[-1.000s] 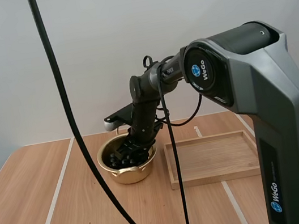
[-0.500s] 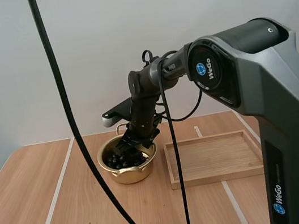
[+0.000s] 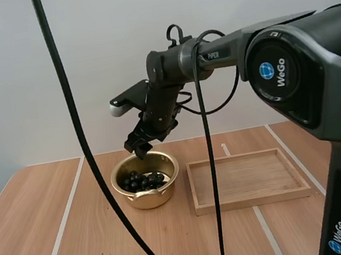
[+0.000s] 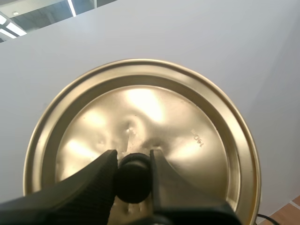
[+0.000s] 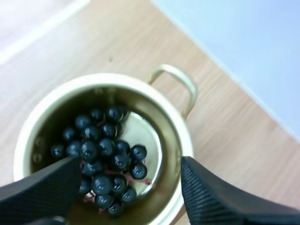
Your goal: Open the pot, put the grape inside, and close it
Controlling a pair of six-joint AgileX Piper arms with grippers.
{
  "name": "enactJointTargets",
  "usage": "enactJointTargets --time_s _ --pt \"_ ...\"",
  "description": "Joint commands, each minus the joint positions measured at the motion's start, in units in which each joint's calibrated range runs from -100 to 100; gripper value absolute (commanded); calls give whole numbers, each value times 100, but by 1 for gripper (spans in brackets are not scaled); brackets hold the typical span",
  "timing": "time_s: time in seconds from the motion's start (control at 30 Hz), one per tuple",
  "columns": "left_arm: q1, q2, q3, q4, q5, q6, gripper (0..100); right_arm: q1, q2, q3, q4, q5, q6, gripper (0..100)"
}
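Note:
The golden pot [image 3: 145, 181] stands uncovered on the table, left of the wooden tray, and the dark bunch of grapes [image 3: 141, 181] lies inside it. My right gripper [image 3: 140, 147] hangs just above the pot, open, with nothing between its fingers. From the right wrist view the grapes [image 5: 105, 159] rest on the pot's [image 5: 176, 140] shiny floor between my spread fingers [image 5: 215, 199]. My left gripper [image 4: 132, 176] is shut on the black knob [image 4: 133, 177] of the golden lid [image 4: 187, 126], held up with its top face toward the camera.
A shallow wooden tray [image 3: 248, 180] lies right of the pot with nothing in it. Pale seams run along the wooden table [image 3: 65, 243]. The right arm's big grey base [image 3: 330, 140] stands at the near right.
My right gripper has risen out of the pot, leaving the grapes inside. It now hangs above the rim, and the arm has swung up.

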Motion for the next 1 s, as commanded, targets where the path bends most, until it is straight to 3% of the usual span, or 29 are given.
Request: enactJointTargets --time_s 0.0,0.3,0.77,0.97 --pt "-14 -13 -74 222 -298 -76 0 -19 -398 -47 -57 68 -50 100" --pt "-14 -26 -132 289 -313 -89 0 -212 -1193 -47 -416 157 77 100" --pt "-14 2 -54 278 -113 -220 0 -1774 -2039 -47 -416 203 234 100" --pt "-14 207 259 173 -113 -352 0 -2110 -2538 -47 -404 89 448 98"
